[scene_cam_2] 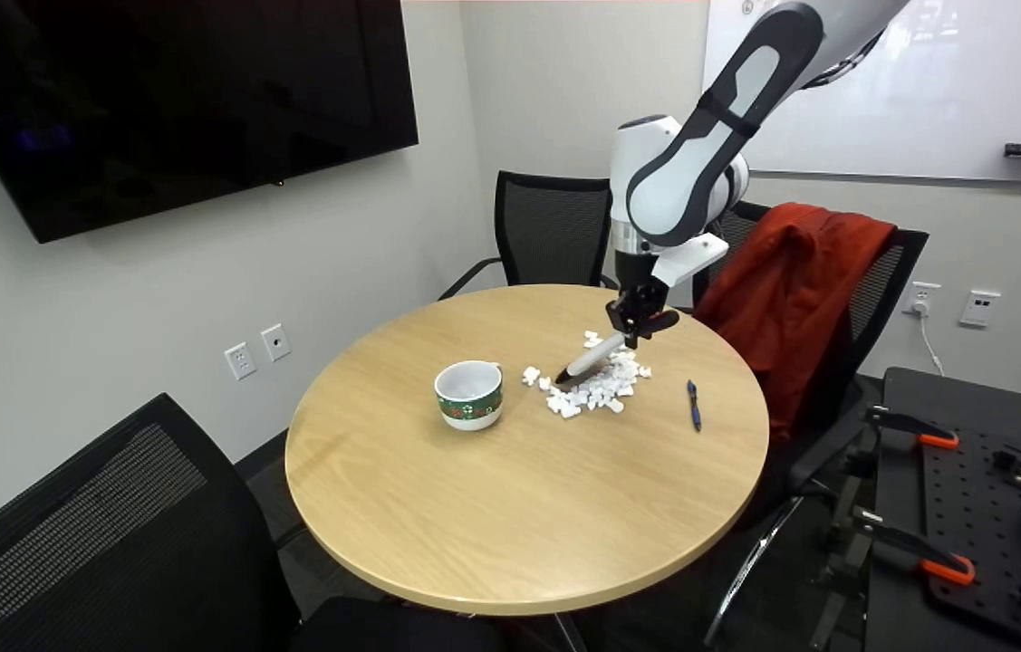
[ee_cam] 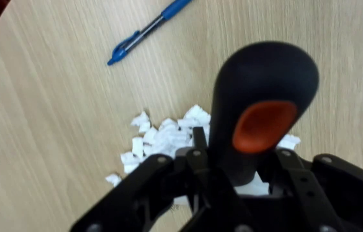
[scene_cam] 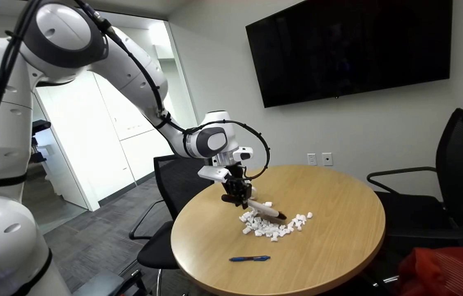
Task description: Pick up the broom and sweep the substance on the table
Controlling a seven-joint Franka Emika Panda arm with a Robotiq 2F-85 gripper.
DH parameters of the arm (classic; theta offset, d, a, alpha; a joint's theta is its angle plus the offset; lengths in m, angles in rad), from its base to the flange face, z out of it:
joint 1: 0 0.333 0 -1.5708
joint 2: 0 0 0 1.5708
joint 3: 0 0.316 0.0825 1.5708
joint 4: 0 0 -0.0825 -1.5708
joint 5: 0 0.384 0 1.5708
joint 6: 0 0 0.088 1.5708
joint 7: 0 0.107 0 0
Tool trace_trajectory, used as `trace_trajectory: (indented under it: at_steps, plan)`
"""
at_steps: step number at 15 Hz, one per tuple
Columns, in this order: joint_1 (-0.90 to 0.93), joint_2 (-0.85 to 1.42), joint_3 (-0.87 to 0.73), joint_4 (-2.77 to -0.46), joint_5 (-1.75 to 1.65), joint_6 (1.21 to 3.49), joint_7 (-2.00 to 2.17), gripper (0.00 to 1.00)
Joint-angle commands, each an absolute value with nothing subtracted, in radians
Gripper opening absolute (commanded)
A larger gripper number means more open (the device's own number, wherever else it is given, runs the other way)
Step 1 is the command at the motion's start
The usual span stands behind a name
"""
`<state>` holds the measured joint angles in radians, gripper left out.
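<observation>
Well, the robot's fingers are clamped on the dark handle of the small broom. The handle has an orange spot, and its fat end pokes out past the fingers. The broom's pale head slants down over a messy patch of little white bits on the round table. Bits lie on both sides of the head. I can't tell if the bristles touch the table.

Just past the head's dark tip, near the bits but apart, a white cup with a green band stands upright. On the other side of the bits a blue pen lies flat, apart from them. In the wrist view, the fingers and the handle get in the way and hide part of the patch.

The robot's white arm reaches in over the table. Black chairs are around it, and a red jacket hangs over the back of one. A big black TV is up on the wall, with two sockets down below. Near the table is a dark desk with two clamps that have orange ends.
</observation>
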<state>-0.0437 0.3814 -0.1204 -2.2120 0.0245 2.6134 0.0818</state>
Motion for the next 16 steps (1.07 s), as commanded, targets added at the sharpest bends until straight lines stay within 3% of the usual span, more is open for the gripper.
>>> trace_trajectory:
  at_steps: [1, 8, 16]
  plan:
    - [-0.066, 0.24, -0.124, -2.311, 0.043, 2.759, 0.1, 0.13]
    - [-0.154, 0.325, -0.136, -2.155, 0.157, 2.832, 0.1, 0.13]
    - [-0.279, 0.518, -0.038, -1.95, 0.297, 2.798, 0.016, 0.13]
